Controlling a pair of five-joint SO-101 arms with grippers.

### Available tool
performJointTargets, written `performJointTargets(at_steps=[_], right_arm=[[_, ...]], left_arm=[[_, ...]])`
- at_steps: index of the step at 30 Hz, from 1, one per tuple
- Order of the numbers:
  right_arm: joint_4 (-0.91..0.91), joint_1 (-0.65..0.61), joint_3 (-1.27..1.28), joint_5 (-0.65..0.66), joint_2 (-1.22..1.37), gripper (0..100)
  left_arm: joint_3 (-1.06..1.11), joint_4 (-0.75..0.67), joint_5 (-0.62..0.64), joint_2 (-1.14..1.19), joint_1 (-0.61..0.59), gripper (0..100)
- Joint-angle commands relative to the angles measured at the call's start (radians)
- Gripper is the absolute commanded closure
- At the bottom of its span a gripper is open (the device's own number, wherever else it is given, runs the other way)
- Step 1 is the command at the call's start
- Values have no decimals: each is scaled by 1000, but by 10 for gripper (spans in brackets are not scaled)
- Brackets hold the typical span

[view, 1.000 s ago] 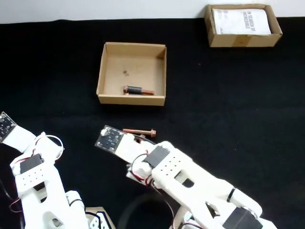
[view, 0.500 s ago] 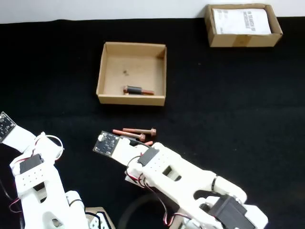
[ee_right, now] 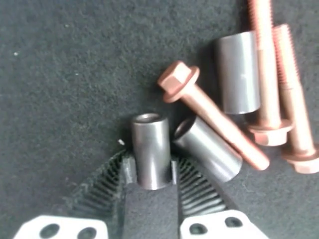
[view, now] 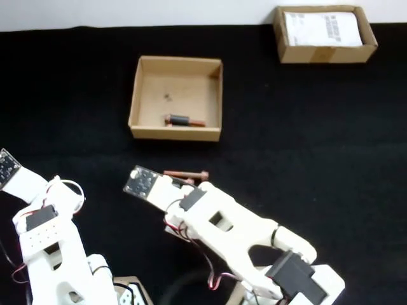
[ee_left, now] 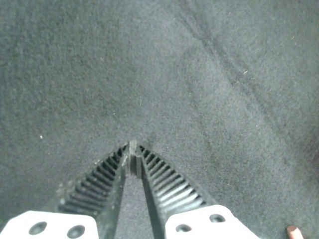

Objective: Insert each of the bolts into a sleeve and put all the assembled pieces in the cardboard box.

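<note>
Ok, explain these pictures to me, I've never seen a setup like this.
These are two small white robot arms at a black table. The high view looks down from above; the other two come from a camera on each wrist. The left gripper is shut and empty over the table. The right gripper is closed on a sleeve, beside loose bolts and two more sleeves. One finished piece lies in the box.
</note>
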Motion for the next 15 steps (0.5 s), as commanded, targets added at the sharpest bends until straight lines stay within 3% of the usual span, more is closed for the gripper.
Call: performJointTargets(at_steps=[1,7,15], right_arm=[[-8,-8,-18,5,7,991],[10,70,-47,3,-153,991],[289,174,-177,-124,-506,991]], left_arm=[[-4,-17,-2,-12,13,990],[-4,-17,-2,-12,13,990],[1,-12,5,-5,22,992]])
